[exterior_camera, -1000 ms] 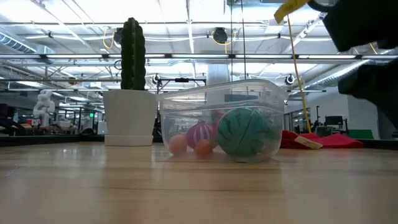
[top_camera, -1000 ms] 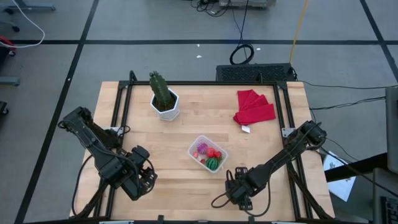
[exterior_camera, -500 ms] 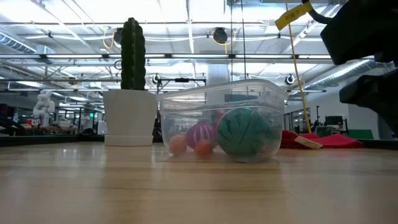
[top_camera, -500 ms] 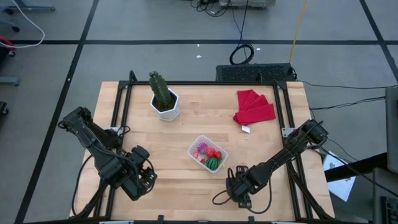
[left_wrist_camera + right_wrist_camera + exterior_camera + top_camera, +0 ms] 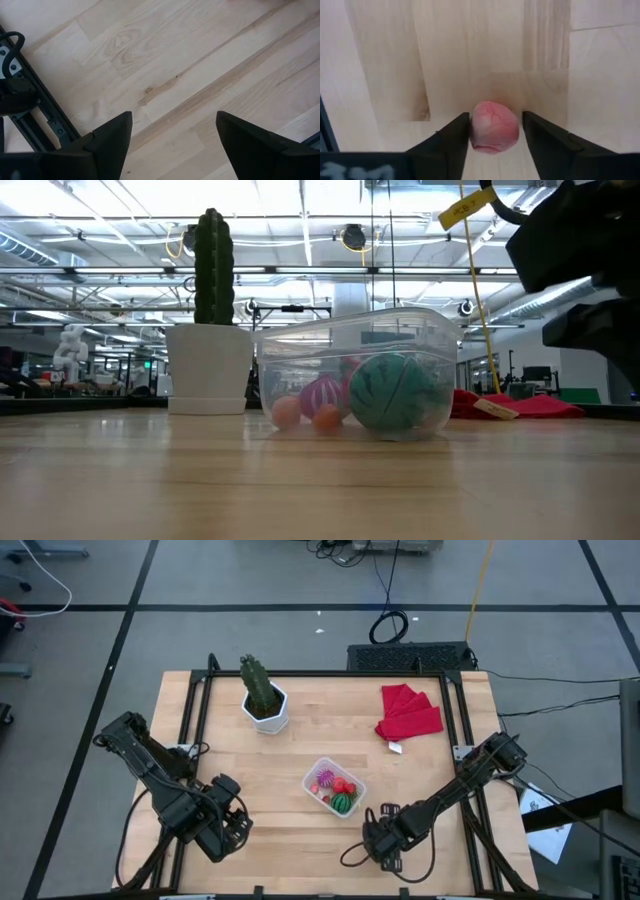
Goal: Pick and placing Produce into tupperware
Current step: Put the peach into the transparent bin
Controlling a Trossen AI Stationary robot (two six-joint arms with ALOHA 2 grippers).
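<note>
A pink berry (image 5: 494,127) sits between the right gripper's (image 5: 494,131) two dark fingers (image 5: 446,142), which close against its sides, low over the bare wood at about 5 o'clock on the table (image 5: 430,755). The right gripper (image 5: 378,843) hangs near the front edge. Toward 11 o'clock from it, near the table's middle, the clear tupperware (image 5: 334,787) holds the green striped melon (image 5: 391,392), a purple ridged piece (image 5: 321,394) and small orange-red berries (image 5: 287,413). The cactus in its white pot (image 5: 264,700) stands at 11 o'clock, the red cloth (image 5: 409,711) at 2 o'clock. The left gripper (image 5: 172,132) waits at 7 o'clock, fingers spread over bare wood
</note>
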